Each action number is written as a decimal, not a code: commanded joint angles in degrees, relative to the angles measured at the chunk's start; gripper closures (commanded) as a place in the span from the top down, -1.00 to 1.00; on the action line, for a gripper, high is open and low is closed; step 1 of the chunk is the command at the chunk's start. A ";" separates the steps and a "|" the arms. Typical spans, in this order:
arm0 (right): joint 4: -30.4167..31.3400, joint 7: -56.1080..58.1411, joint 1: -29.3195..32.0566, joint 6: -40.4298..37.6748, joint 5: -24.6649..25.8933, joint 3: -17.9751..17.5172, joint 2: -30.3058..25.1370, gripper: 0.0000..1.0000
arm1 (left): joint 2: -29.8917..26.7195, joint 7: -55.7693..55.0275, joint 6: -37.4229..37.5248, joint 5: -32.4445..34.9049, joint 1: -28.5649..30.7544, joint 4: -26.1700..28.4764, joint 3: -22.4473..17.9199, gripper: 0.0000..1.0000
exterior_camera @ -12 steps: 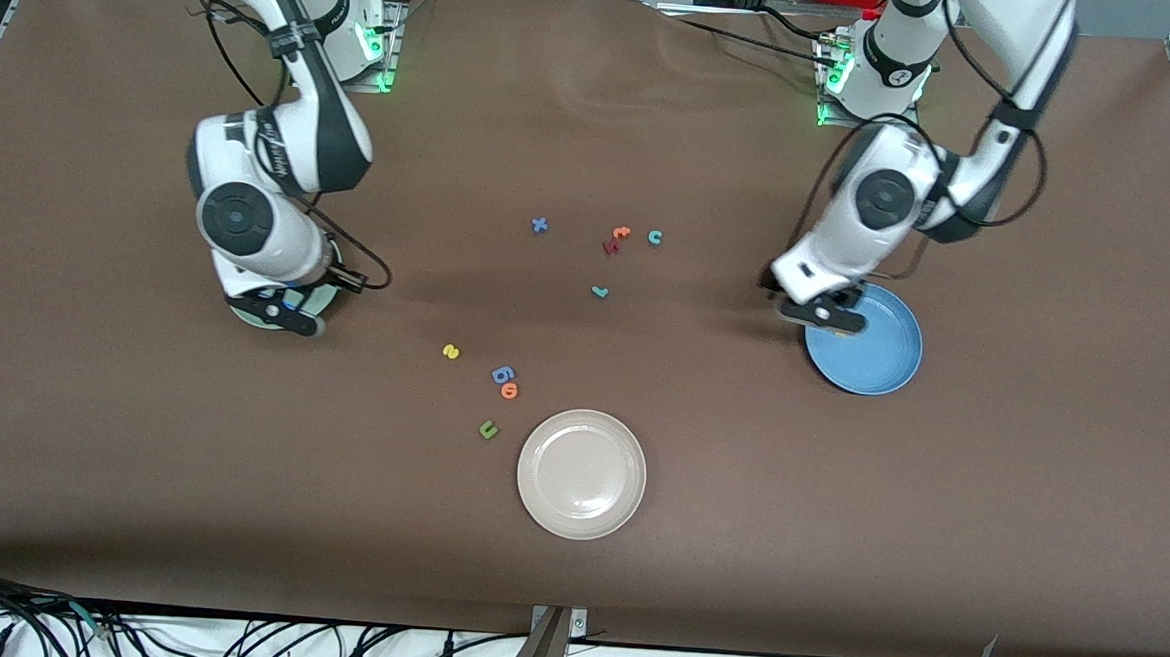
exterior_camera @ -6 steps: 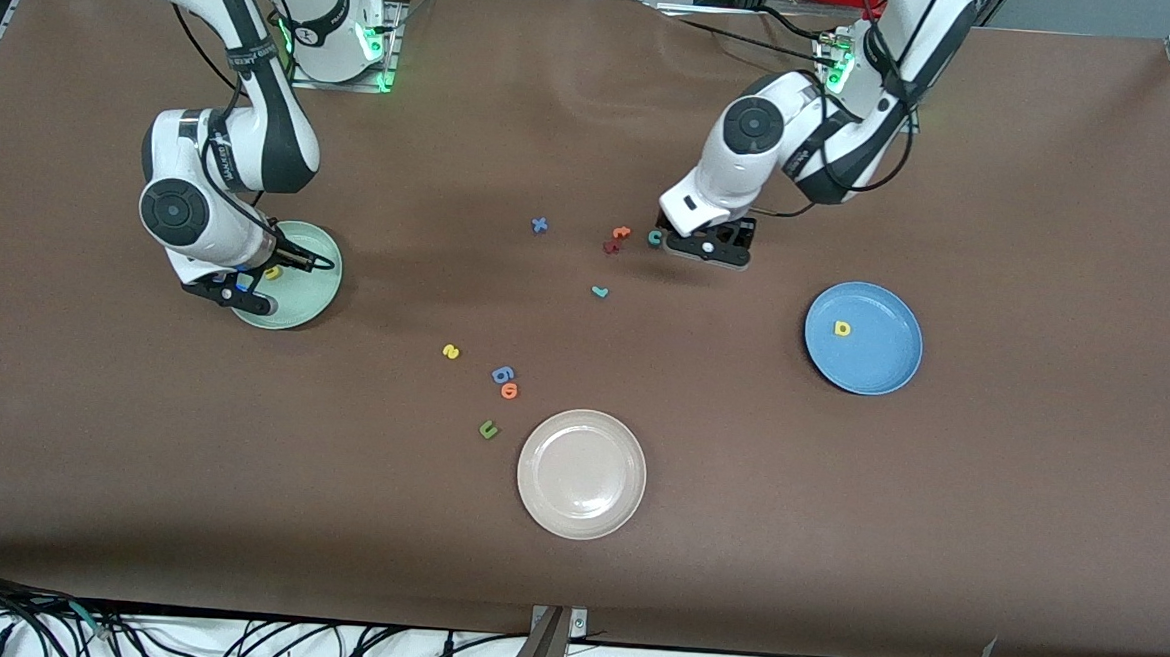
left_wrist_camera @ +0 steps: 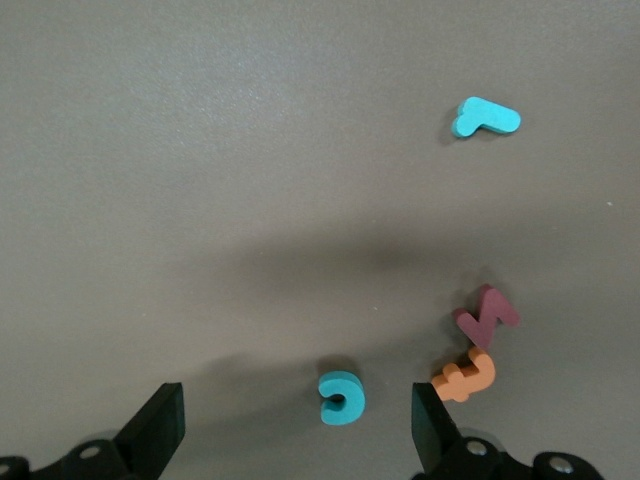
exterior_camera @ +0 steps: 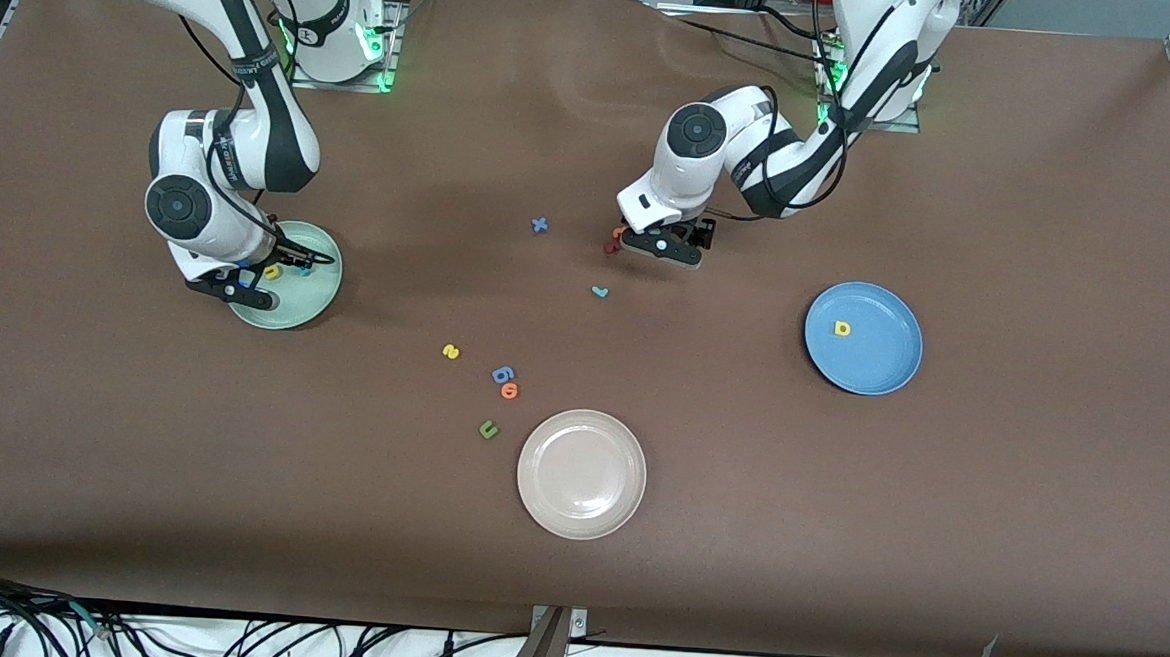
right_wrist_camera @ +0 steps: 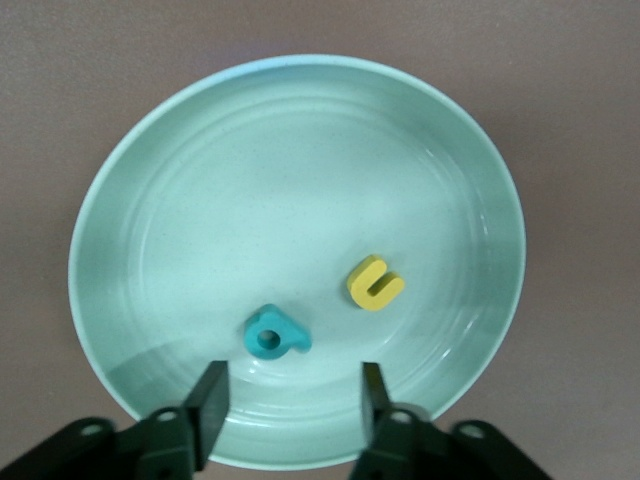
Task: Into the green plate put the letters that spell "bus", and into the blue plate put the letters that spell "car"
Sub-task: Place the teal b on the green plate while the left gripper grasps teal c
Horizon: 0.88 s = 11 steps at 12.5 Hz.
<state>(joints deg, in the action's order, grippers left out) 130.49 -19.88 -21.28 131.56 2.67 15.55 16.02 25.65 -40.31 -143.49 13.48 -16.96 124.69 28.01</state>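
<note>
Two letters lie in the green plate (right_wrist_camera: 120,200) — a teal "b" (right_wrist_camera: 274,335) and a yellow "u" (right_wrist_camera: 375,283) — under the right gripper (right_wrist_camera: 290,400), its fingers apart and empty. The left gripper (left_wrist_camera: 295,430) hangs fingers spread wide over the teal "c" (left_wrist_camera: 342,397) on the bench (exterior_camera: 835,532). A yellow "a" (exterior_camera: 842,328) sits in the blue plate (exterior_camera: 888,369).

You see a matt brown counter (exterior_camera: 834,542), finely grained, perhaps a fabric or felt covering. The green plate (right_wrist_camera: 140,200) is smooth and glossy with faint speckles, ceramic or melamine by its sheen. The teal "b" (right_wrist_camera: 275,334), yellow "u" (right_wrist_camera: 375,283) and teal "c" (left_wrist_camera: 341,397) look like soft matt foam. Each end effector's fingers (right_wrist_camera: 209,402) are matt black plastic.
</note>
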 commanded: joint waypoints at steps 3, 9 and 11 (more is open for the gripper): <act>-2.77 0.63 -0.61 -3.30 -0.65 -0.43 -4.15 0.98 | 1.33 -1.08 -0.47 2.43 -0.61 -0.59 -0.06 0.96; -17.35 -13.32 -1.66 -5.70 -1.88 -8.34 2.85 0.98 | 4.67 -8.63 -2.67 11.21 -1.05 -0.24 0.03 0.88; -22.80 -16.32 -1.93 -5.17 -2.05 -8.96 7.60 0.98 | 4.67 -8.99 -2.76 11.22 -1.23 -0.06 0.03 0.80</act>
<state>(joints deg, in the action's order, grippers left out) 114.13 -33.94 -23.13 126.81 1.76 6.82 17.95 30.07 -47.15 -145.67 22.56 -17.79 124.74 28.07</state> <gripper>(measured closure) 0.009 0.070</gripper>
